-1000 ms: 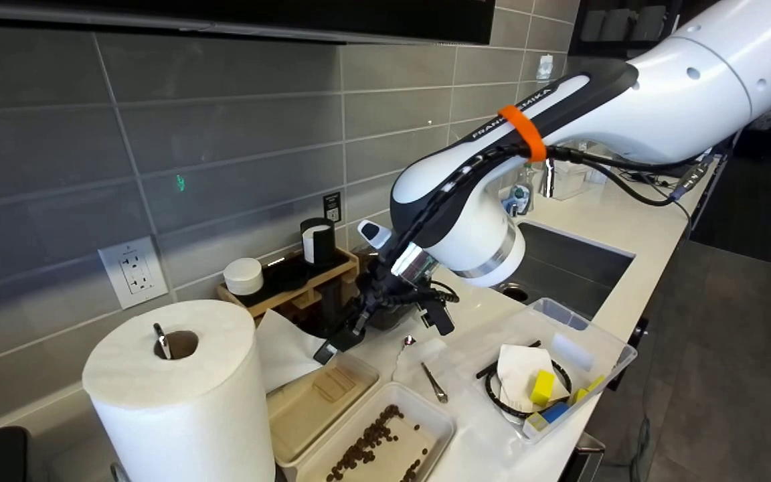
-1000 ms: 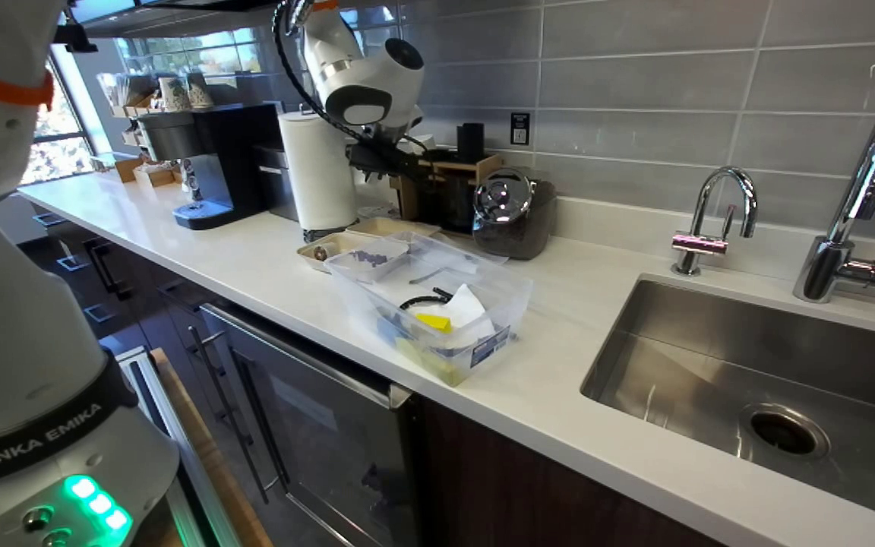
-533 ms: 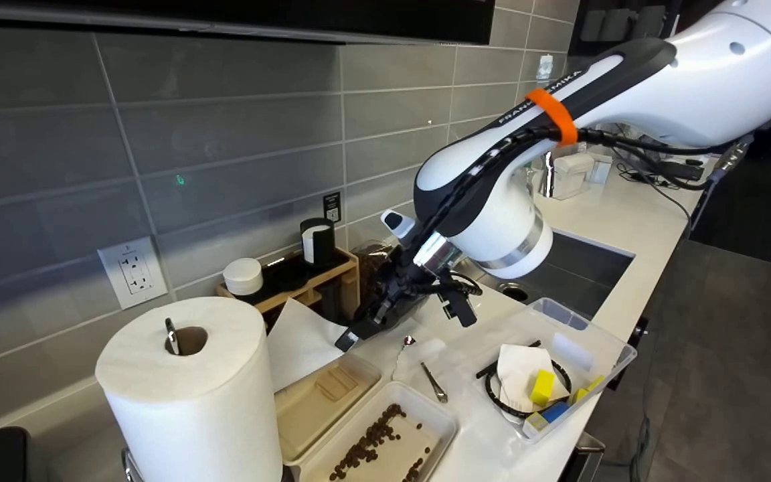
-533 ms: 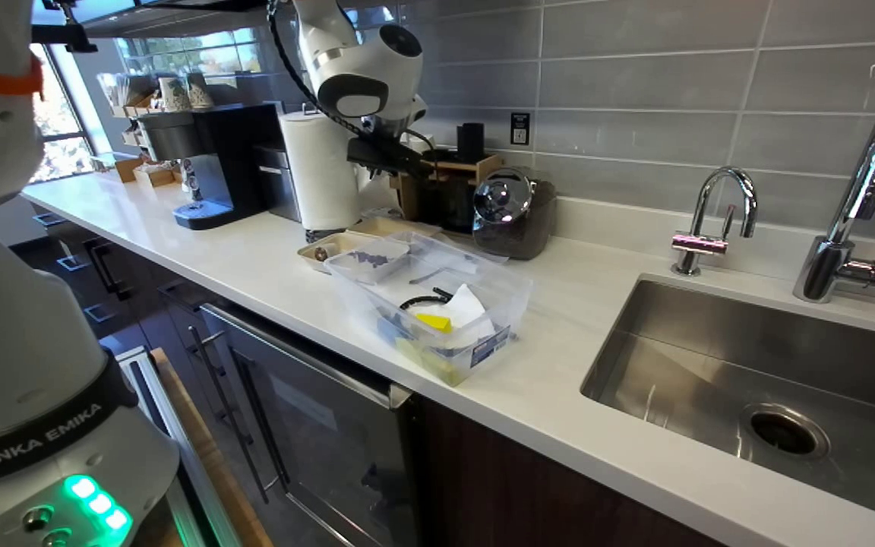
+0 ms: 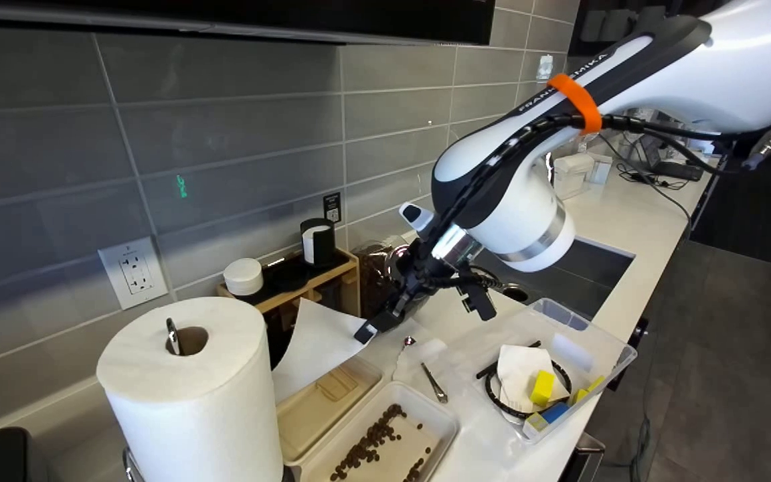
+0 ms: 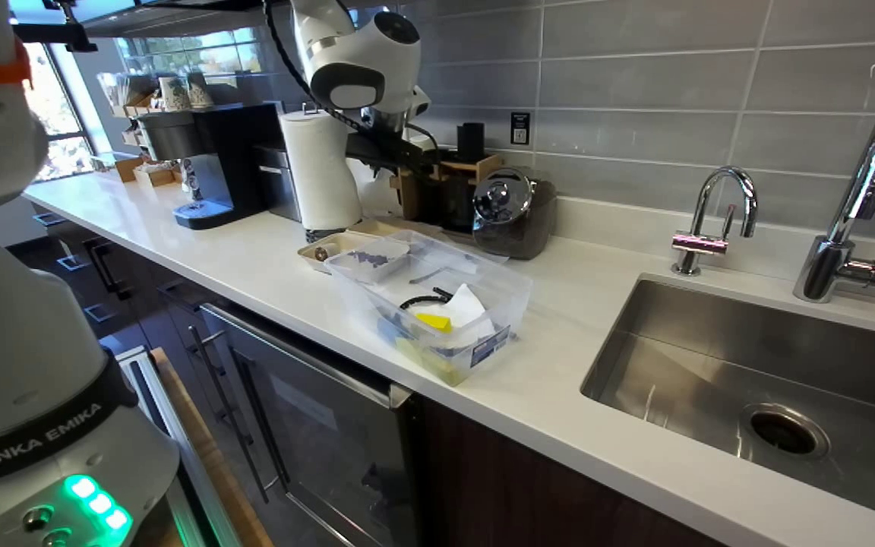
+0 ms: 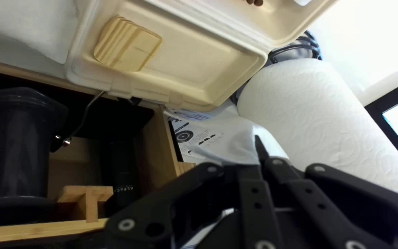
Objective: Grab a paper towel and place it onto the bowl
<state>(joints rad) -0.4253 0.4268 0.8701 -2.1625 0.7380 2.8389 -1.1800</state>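
Near the wall-side edge of the smooth white counter [image 6: 551, 357], the thin white paper sheet [image 5: 322, 343] is pinched by the closed black metal gripper [image 5: 365, 332] and, if joined to the thick white cylindrical paper roll [image 5: 191, 402], may be torn ragged by an off-square pull.

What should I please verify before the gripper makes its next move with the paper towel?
1. Gripper shut on the paper towel: ok.
2. Sheet torn free of the roll: cannot tell; it reaches behind the roll's edge, where any join is hidden.
3. Roll standing, not toppled: ok.
4. Brown beans contained in their tray: ok.
5. Bowl ready to receive the sheet: cannot tell; none shows plainly.
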